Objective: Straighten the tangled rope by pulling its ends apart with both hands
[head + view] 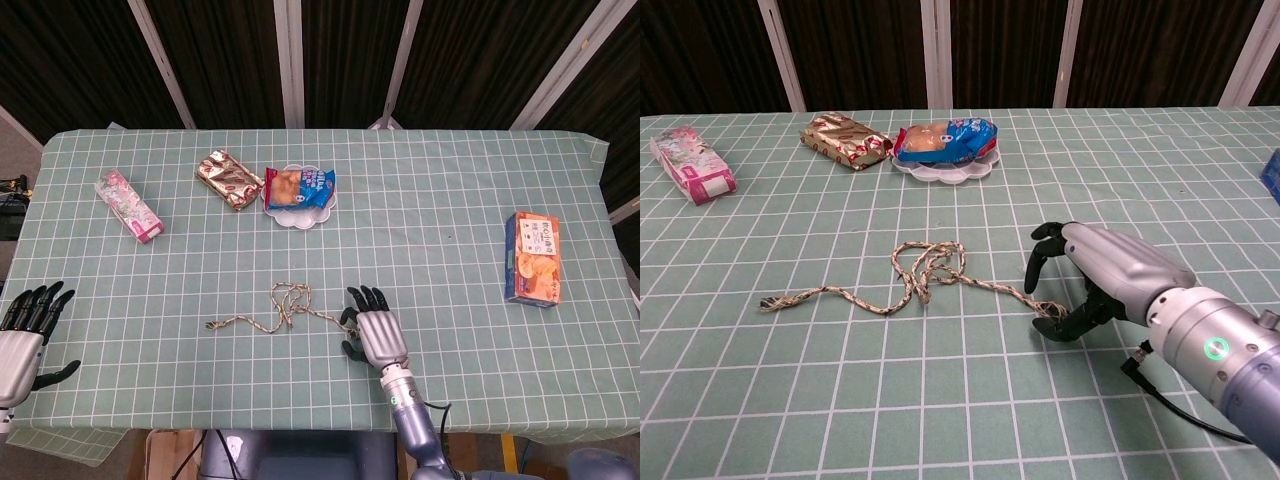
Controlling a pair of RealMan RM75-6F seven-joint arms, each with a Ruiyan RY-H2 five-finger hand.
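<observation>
The tangled rope (289,302) lies on the green checked cloth, near the front middle. Its knotted loops (919,287) sit in the centre, and its left end (767,303) trails off to the left, lying free. My right hand (374,331) hovers over the rope's right end (1038,303). There the fingers (1041,258) curve down on the far side and the thumb (1057,325) sits on the near side, with a gap between them and the rope end lying in it. My left hand (24,335) stays at the table's front left corner with fingers spread, holding nothing.
A pink box (128,206) lies at the back left. A gold packet (229,180) and a white plate (291,218) carrying a blue snack bag sit at the back middle. An orange box (533,258) lies at the right.
</observation>
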